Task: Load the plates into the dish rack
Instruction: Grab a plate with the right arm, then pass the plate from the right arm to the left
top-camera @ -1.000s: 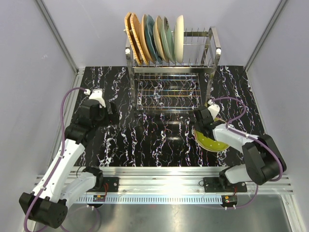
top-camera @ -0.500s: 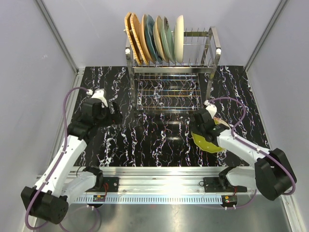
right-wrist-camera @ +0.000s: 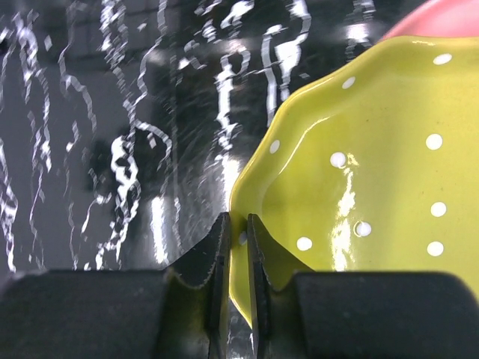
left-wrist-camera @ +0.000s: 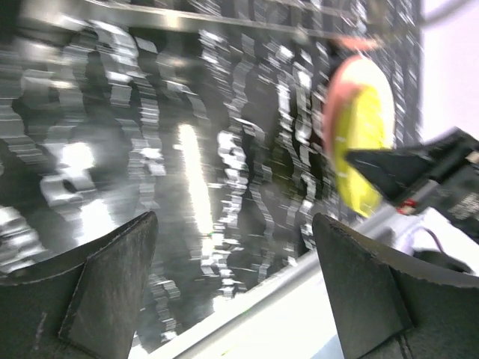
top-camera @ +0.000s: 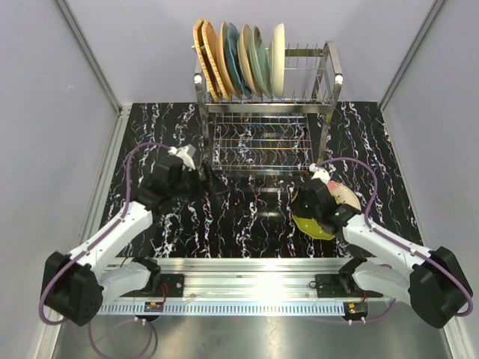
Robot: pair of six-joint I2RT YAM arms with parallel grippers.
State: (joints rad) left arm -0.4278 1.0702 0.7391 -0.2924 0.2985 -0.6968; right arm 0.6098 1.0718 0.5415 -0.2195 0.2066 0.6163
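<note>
Dish rack [top-camera: 266, 112] at back of black white-veined bench [top-camera: 247, 217], pale walls [top-camera: 150, 52] behind it. Front-right of rack, right pincer [right-wrist-camera: 236, 239] pinches rim of yellow-green dotted plate [right-wrist-camera: 374, 187]; left pincer [left-wrist-camera: 232, 224] spread.

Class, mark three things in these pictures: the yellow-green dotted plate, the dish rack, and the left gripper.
yellow-green dotted plate [right-wrist-camera: 374, 179]: right wrist view, its glossy dotted face.
dish rack [top-camera: 330, 63]: top external view, its right end frame.
left gripper [left-wrist-camera: 233, 224]: left wrist view, midway between its open fingertips.
</note>
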